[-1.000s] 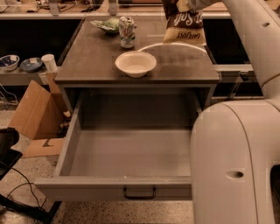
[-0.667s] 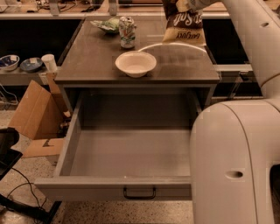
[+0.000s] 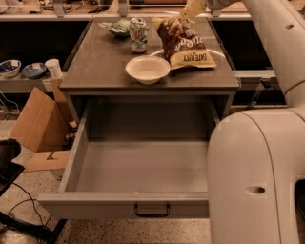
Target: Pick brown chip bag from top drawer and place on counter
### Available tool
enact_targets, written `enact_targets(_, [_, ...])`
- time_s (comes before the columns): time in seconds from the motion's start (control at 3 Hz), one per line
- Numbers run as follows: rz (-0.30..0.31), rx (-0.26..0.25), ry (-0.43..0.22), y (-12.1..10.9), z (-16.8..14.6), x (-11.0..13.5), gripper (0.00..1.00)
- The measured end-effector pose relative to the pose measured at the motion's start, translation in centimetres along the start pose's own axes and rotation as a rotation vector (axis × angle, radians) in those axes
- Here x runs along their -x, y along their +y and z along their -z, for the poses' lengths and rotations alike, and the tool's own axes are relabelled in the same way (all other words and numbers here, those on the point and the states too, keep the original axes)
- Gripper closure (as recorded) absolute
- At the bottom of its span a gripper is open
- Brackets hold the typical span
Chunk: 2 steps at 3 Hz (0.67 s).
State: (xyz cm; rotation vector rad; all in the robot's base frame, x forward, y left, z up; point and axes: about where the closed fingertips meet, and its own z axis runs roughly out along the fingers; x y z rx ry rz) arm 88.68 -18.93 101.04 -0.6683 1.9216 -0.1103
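Tool (image 3: 190, 11) above brown chip bag (image 3: 184, 45), white bowl (image 3: 147, 69), can (image 3: 138, 34) alongside

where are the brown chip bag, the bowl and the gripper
brown chip bag (image 3: 183, 45), camera view, middle of its dark front
bowl (image 3: 147, 69), camera view, its inner hollow
gripper (image 3: 190, 10), camera view, at the top edge, above the bag's upper end

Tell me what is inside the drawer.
Only bare grey floor shows in the drawer; the robot's body covers its right end. The gripper is above the chip bag on the counter.
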Motion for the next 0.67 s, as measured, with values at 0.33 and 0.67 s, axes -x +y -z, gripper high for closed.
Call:
enact_targets(0.33, [0.0, 0.0, 0.0, 0.0, 0.0, 0.0, 0.0])
enact_targets(0.67, [-0.044, 0.012, -0.036, -0.71, 0.98, 0.22, 0.0])
